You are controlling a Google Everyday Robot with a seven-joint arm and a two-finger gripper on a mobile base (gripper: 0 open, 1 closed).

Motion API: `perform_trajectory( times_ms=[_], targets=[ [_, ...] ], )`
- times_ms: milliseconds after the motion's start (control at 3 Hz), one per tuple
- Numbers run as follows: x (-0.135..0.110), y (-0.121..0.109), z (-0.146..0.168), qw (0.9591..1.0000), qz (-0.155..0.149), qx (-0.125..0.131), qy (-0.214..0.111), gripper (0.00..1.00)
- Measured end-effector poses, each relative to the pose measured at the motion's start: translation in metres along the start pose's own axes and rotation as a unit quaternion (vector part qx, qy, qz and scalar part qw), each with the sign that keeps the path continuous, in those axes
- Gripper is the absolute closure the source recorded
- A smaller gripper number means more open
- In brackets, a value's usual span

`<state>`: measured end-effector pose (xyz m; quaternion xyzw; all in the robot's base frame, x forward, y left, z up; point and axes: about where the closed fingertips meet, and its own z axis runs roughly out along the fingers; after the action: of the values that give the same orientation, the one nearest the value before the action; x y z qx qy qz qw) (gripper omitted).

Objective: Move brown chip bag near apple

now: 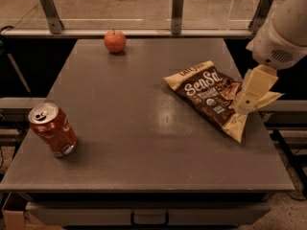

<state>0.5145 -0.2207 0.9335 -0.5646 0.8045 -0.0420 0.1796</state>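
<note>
A red soda can (52, 130) is set at 8 o'clock on the grey table (144, 128), well apart from the rest; the apple (115, 41) is found at 11 o'clock by the far edge; the brown chip bag (206, 92) is laid flat at 3 o'clock; the gripper (249, 99) is hung from the white arm (283, 32) over the bag's right end, angled downward; its grasp cannot be told.

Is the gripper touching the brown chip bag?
Cannot tell. In the camera view the gripper overlaps the right end of the brown chip bag, but that angle shows neither contact nor a gap.
</note>
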Motion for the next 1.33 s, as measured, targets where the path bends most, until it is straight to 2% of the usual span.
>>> perform_trajectory(
  times_ms=[333,667,1000,1333],
  targets=[
    [0.013,-0.025,0.043,0.9989,0.039,0.000,0.025,0.00],
    [0.035,-0.031,0.076,0.9947,0.087,-0.009,0.054,0.00],
    [0.052,-0.029,0.095,0.9885,0.131,-0.020,0.073,0.16],
    [0.049,-0.026,0.094,0.9857,0.154,-0.028,0.062,0.47]
  ],
)
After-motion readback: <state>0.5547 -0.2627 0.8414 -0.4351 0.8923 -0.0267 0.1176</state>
